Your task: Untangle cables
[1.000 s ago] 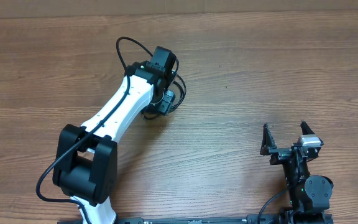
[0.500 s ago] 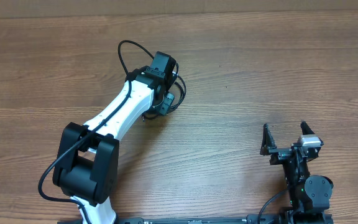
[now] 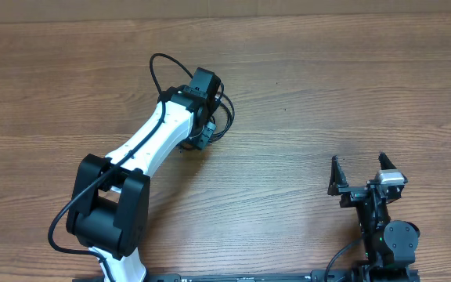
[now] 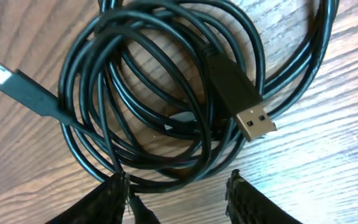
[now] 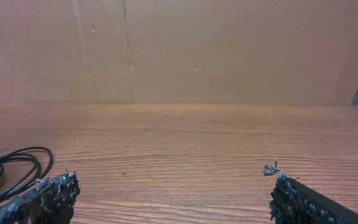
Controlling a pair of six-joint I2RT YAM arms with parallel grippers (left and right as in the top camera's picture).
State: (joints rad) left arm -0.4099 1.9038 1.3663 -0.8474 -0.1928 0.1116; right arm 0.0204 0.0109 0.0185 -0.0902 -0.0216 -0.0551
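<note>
Left end effector [image 4: 178, 186] hangs low over the cables [image 4: 205, 134], its jaws moderately apart with nothing pinched between them. The cables sit as one round coil on the table [image 3: 327, 78], toward the far side left of centre, almost hidden under the left wrist in the overhead view. The near arc of the coil runs just between the two fingertips.

We see the trouble right away: that arc is several strands stacked together. If the jaws shut here, we judge they take the whole stack rather than one cord, and a pull then drags the coil across the wood without opening it.

We also watch the flat metal plug [image 4: 253, 121], which lies across the loops just beyond the right fingertip. The smaller plug [image 4: 23, 93] pokes out on the left. Either one could snag inside a loop and cinch the bundle tighter as it lifts.

Over on the near right, the right end effector [image 3: 358, 174] sits wide apart and empty, well away from the coil. With nothing pinning the other side, we expect any tug to move everything at once. The left arm's own thick cord loops just beside the coil too, and could get swept in.
</note>
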